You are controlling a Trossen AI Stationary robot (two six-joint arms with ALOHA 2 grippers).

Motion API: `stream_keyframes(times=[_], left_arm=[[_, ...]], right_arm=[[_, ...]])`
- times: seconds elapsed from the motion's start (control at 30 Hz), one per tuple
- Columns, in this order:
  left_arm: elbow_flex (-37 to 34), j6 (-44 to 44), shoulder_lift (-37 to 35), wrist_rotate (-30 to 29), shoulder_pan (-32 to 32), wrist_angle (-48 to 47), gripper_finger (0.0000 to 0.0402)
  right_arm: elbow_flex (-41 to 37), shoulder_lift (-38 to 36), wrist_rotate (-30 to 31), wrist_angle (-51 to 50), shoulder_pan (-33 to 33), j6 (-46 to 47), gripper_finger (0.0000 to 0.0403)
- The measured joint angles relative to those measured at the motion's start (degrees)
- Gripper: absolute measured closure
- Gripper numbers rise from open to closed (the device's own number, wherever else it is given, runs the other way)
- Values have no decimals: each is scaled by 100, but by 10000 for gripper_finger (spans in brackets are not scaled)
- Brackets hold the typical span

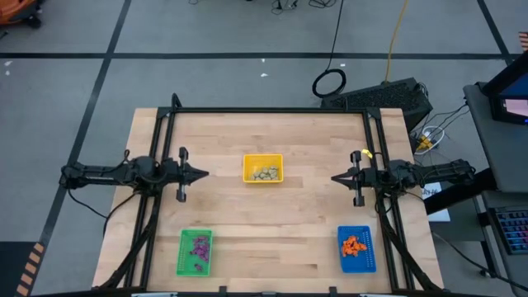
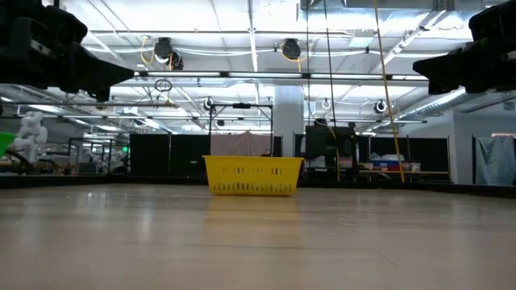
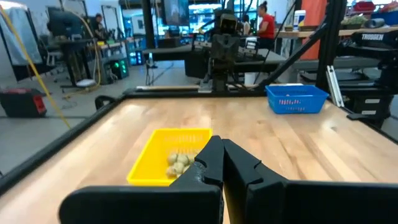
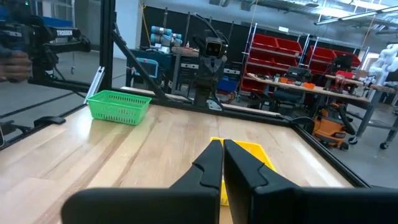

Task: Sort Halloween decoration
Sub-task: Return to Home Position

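Note:
The Halloween decoration lies sorted in three small trays. Pale beige-grey trinkets (image 1: 265, 173) fill the yellow tray (image 1: 262, 158) at the table's middle. Purple trinkets (image 1: 199, 246) sit in the green tray (image 1: 185, 262) at the near left. Orange trinkets (image 1: 353, 245) lie in the blue tray (image 1: 366, 256) at the near right. My left gripper (image 1: 205, 173) hovers shut at the table's left, pointing level toward the middle. My right gripper (image 1: 334, 177) hovers shut at the right, facing it. Both are above the table and hold nothing.
A black frame (image 1: 268, 110) runs along the table's far edge and down both sides. Bare wood lies between the trays. Beyond the table are cables and a dark case (image 1: 388, 95) on the floor, and people (image 3: 266, 25) stand far off in the room.

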Motion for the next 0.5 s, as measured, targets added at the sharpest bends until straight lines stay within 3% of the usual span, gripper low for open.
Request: stream_keyframes(times=[0.5], left_arm=[[0, -59, 50, 50, 0, -126, 402]], right_arm=[[0, 0, 1, 0, 0, 3, 403]])
